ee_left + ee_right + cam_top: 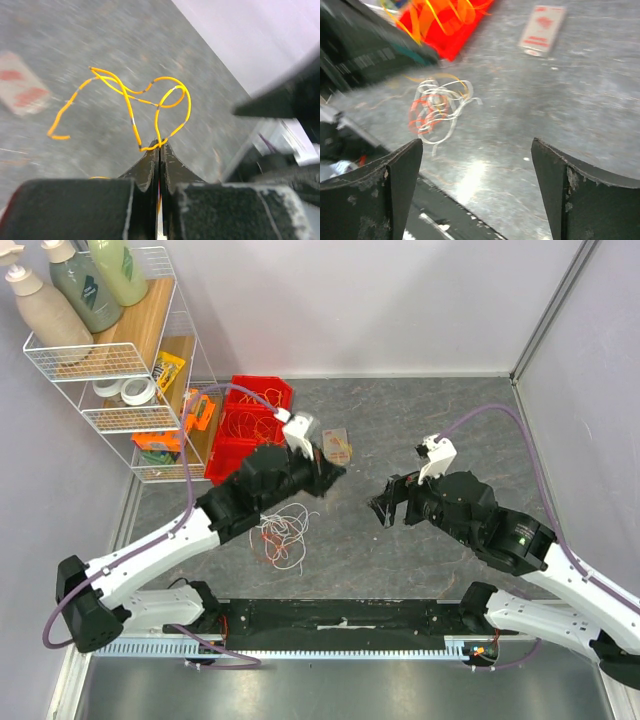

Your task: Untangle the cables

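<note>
While the left gripper is pinched fully together on a single orange cable, the right gripper is spread wide with nothing between its fingers. In the left wrist view the orange cable runs out of the closed tips and loops loosely over the grey table, one end trailing off toward a flat packet. That view is blurred, so I cannot tell whether any part of the loop touches the surface.

From above, the left gripper sits just right of the red bin, close to the bin's near right corner. The flat packet also lies just right of the bin, beyond the gripper. The tangle of cables, white, orange and red strands coiled together, lies on the table on the near side of the red bin, toward the arm bases and apart from the bin. The bin itself holds orange loops. The right gripper hangs well to the right of the bin, apart from both the tangle and the held cable.
</note>
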{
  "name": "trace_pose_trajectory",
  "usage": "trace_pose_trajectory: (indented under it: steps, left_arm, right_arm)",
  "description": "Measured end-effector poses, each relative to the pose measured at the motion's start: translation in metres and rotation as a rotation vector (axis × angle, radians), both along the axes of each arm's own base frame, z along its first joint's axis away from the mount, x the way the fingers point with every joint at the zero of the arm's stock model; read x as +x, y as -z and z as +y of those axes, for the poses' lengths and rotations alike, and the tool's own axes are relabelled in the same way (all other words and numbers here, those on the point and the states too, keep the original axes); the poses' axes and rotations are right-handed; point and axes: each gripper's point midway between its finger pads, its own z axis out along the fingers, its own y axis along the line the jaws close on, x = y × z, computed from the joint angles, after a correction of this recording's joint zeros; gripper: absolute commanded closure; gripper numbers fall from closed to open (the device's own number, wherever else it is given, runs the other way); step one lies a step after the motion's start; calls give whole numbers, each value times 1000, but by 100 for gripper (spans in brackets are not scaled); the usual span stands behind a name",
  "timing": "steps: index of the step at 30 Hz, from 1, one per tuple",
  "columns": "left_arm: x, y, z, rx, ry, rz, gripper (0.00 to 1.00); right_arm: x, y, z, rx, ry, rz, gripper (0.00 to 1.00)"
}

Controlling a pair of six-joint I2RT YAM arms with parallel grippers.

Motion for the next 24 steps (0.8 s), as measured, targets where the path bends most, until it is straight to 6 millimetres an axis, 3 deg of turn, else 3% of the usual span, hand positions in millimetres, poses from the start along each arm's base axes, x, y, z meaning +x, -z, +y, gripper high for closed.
trace_pose_trajectory:
  steps: [3,6,10,14,19,24]
  left_arm:
    - [52,-21,22,5,-210,-38,98]
    - [118,-36,56,-17,-399,-87,98]
    - [205,-27,96,28,-592,-169,98]
    - [274,-3,108,100,-658,-252,98]
    - [335,24,122,181,-695,-332,98]
    - [382,21,136,184,-729,-407,98]
  right_arm:
    - [10,7,-21,-62,108,-13,2]
    - [14,7,-34,-84,160,-31,2]
    - [15,8,-41,-105,181,-41,2]
    - [15,8,-44,-112,188,-44,2]
    - [17,12,-43,-130,194,-40,2]
    - [22,22,-38,-174,192,-23,2]
